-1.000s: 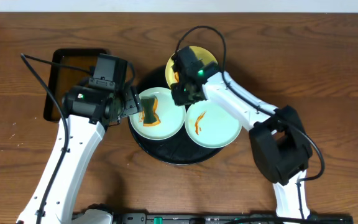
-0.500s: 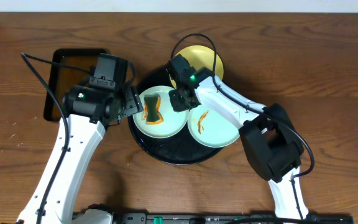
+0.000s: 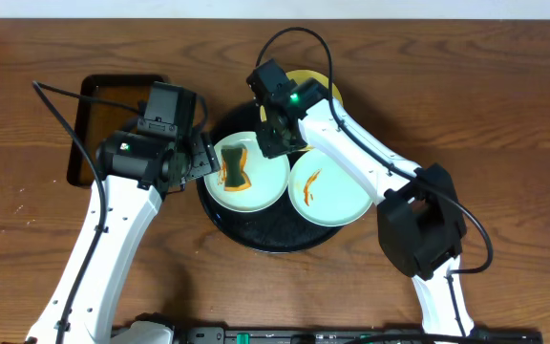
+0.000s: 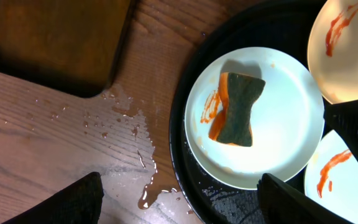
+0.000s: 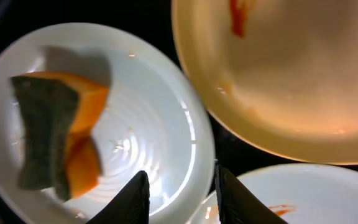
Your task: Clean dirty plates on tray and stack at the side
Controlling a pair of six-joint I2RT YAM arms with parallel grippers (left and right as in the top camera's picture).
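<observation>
Three sauce-streaked plates (image 3: pixel 330 196) sit on the tray (image 3: pixel 256 236); right pincer (image 5: pixel 180 186), released, hovers near the sponge (image 5: pixel 42 134) and should grip a plate's rim. Left pincer (image 3: pixel 204 161) gapes wide, empty.

You are looking at three plates lying flat on the round black tray (image 3: pixel 261 231). The left mint plate (image 3: pixel 267 182) is showing orange sauce. The right mint plate (image 3: pixel 337 196), just beside it, is carrying orange streaks. The yellow plate (image 5: pixel 291 87) is sitting at the tray's far edge, smeared red-orange.

Overhead straight down, far; wrist views close, share sponge-bearing plate (image 4: pixel 284 137)
</observation>
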